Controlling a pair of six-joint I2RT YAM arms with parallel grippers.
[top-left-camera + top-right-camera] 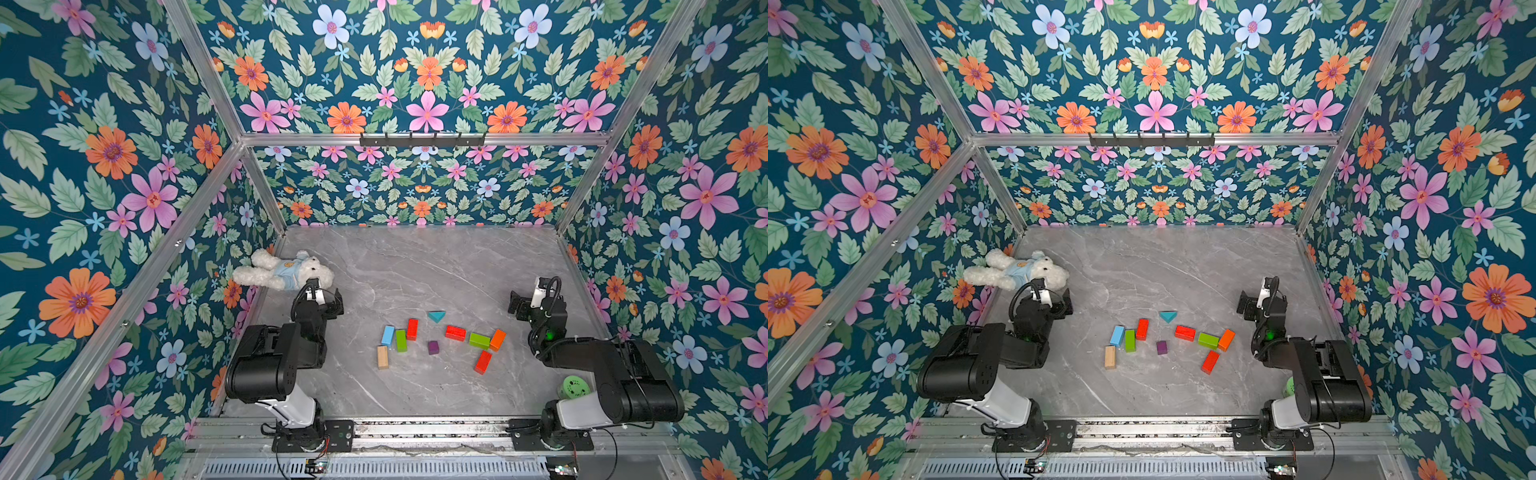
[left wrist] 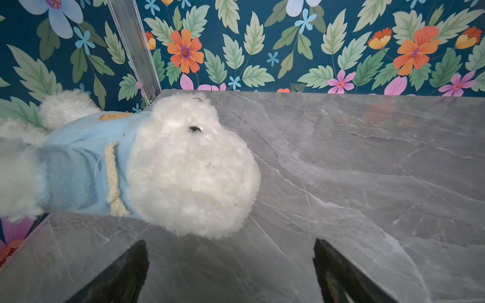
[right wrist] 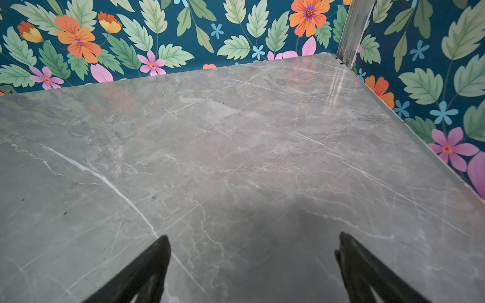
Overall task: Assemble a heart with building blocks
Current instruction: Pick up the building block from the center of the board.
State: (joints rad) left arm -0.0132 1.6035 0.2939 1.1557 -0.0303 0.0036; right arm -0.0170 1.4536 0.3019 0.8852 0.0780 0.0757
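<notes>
Grey marble tabletop (image 1: 415, 266), floral walls all round, and the building blocks (image 1: 455, 333) lie loose at centre front, no heart formed yet. The teal triangle (image 1: 436, 316) sits farthest back and the purple cube (image 1: 433, 347) sits alone in the middle. Coloured bars cluster on either side, with a natural-wood bar (image 1: 382, 357) nearest the left arm.

Both arms are folded, elbows high, flanking the blocks. The left gripper (image 2: 230, 241) has its jaws spread wide, holding nothing, just beside the white plush bear (image 1: 286, 270). The right gripper (image 3: 252, 235) is equally wide apart over bare marble near the right edge. A green perforated object (image 1: 573, 388) sits tucked by the right arm's base. A broad stretch of marble runs from the blocks to the back wall.
</notes>
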